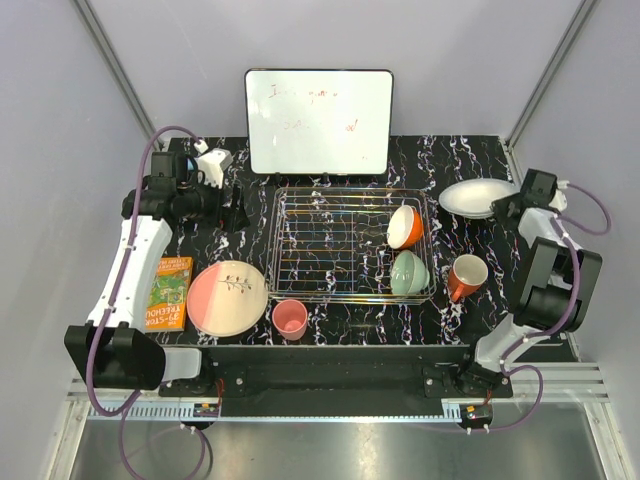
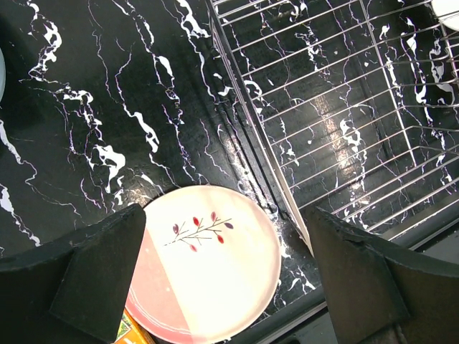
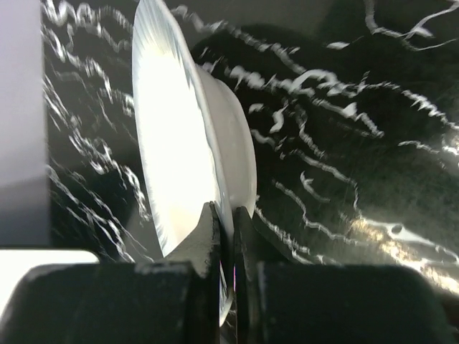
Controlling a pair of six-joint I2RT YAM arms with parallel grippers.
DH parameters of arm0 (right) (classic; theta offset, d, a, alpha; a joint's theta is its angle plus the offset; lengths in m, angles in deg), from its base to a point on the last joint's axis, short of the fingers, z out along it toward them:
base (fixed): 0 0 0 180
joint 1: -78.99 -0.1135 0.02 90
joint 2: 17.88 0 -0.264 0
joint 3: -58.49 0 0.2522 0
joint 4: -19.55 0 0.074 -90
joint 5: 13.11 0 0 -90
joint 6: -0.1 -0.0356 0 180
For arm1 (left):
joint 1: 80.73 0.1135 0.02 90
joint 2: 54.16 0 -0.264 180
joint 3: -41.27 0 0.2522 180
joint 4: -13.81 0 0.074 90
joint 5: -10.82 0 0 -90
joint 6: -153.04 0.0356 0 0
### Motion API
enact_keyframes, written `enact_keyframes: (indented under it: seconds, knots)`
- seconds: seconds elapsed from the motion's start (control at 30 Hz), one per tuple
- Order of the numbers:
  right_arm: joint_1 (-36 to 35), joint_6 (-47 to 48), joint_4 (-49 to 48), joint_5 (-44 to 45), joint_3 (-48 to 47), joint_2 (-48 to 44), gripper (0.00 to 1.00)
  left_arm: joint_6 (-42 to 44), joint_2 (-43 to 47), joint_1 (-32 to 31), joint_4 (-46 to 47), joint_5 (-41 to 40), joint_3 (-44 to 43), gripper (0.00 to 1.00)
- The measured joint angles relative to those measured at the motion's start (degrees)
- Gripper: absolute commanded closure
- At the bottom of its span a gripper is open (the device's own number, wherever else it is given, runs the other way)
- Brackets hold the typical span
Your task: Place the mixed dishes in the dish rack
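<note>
Our right hand (image 3: 224, 215) has its two fingers drawn almost together on the rim of the white plate (image 1: 477, 197), which sits near the far right corner of the table (image 1: 330, 165). In the right wrist view the plate's edge runs down between the fingertips. We cannot tell whether the plate is resting on the table or lifted off it.

Our left hand (image 1: 235, 208) is spread wide and holds nothing. It hangs over the left part of the table, just beside the left wall of the dish rack (image 1: 325, 245). Its wrist view looks down past both fingers (image 2: 100, 272) onto the large pink plate (image 2: 208, 272) and the rack's wire side.

The dish rack stands in the middle of the table, in front of the white board (image 1: 319, 121). Two dishes are inside it at its right end: the orange bowl (image 1: 405, 226), tipped on its side towards the far edge, and the mint-green bowl (image 1: 409, 272), nearer the front edge.

The orange mug (image 1: 467, 277) stands outside the rack, just beside its right wall. The large pink plate lies flat near the front edge, left of the rack. The small pink cup (image 1: 290, 319) stands upright just beside it, at the rack's front left corner. The orange book (image 1: 171, 292) lies by the left edge, touching the pink plate or just short of it.
</note>
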State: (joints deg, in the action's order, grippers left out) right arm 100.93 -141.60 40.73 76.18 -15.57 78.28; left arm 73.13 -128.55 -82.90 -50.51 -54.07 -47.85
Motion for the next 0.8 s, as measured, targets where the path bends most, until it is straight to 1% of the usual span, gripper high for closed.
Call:
enact_keyframes:
  seconds: [0.07, 0.17, 0.23, 0.33, 0.43, 0.6, 0.67, 0.8]
  knots:
    - [-2.3, 3.7, 5.0, 1.0, -3.8, 0.0, 1.0, 0.0, 0.0, 0.0, 0.0, 0.0, 0.0, 0.02]
    - [-7.5, 10.0, 13.1, 3.3, -11.7, 0.0, 1.0, 0.0, 0.0, 0.0, 0.1, 0.0, 0.3, 0.03]
    - [-10.2, 13.3, 16.1, 3.7, -16.5, 0.0, 1.0, 0.0, -0.1, 0.0, 0.0, 0.0, 0.8, 0.03]
    - [-13.9, 18.9, 18.8, 4.7, -24.1, 0.0, 1.0, 0.2, -0.2, 0.0, 0.0, 0.0, 1.7, 0.03]
    - [-16.6, 25.1, 19.0, 6.7, -29.0, -0.6, 1.0, 0.4, -0.2, 0.0, -0.2, 0.0, 2.4, 0.03]
    - [-23.1, 40.6, 17.2, 13.5, -30.2, -4.8, 1.0, 0.5, -0.2, 0.0, -0.3, 0.0, 2.9, 0.03]
    - [-26.2, 47.7, 16.0, 13.8, -29.9, -6.2, 1.0, 0.5, -0.2, 0.0, -0.3, 0.0, 2.9, 0.03]
    - [-33.5, 66.2, 7.7, 13.0, -23.9, -10.7, 1.0, 0.5, -0.2, 0.0, -0.3, 0.0, 2.9, 0.03]
